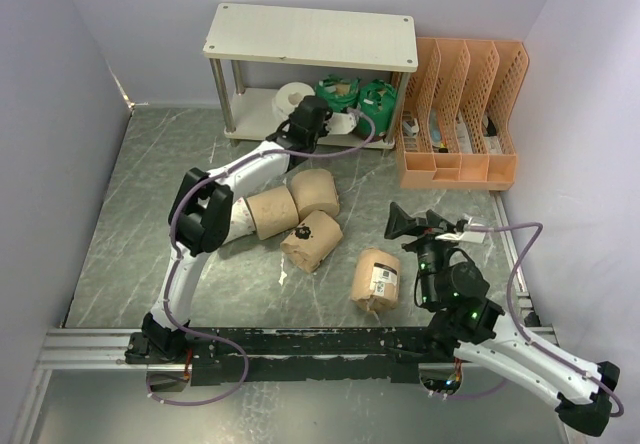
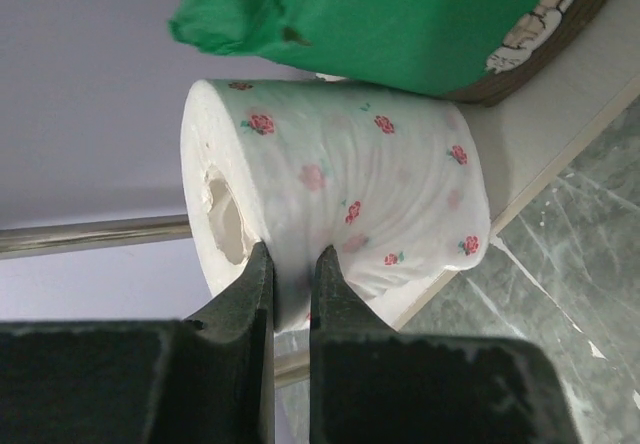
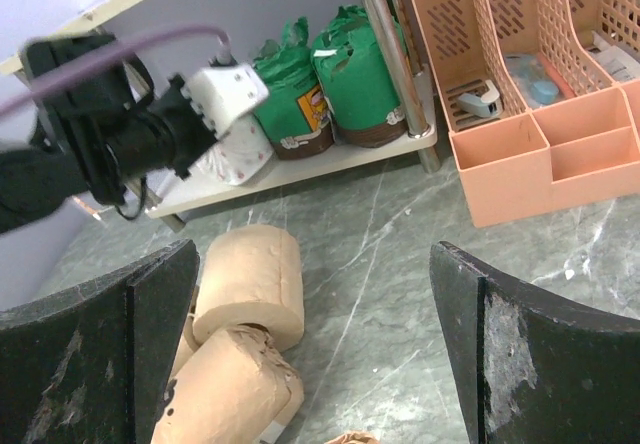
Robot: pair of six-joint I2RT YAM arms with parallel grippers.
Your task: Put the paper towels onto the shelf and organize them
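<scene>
Grey marbled table (image 1: 150,164): tan paper-towel rolls (image 1: 312,239) centre, cream two-tier shelf (image 1: 310,34) at twelve o'clock.
Left wrist: left gripper (image 2: 290,259) pinches white rose-patterned roll (image 2: 380,194) on lower board (image 2: 560,134).
Right wrist: right gripper (image 3: 312,264) gapes empty; green-wrapped rolls (image 3: 370,64) at twelve.

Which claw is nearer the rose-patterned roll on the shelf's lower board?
Left. The left claw pinches the rose-patterned roll; the right claw hangs open, well away over the table.

From overhead we're looking down at the whole table (image 1: 150,184). Left wrist, we're hugging the shelf (image 1: 310,36) close up; right wrist, we're facing that same shelf from farther back.
</scene>
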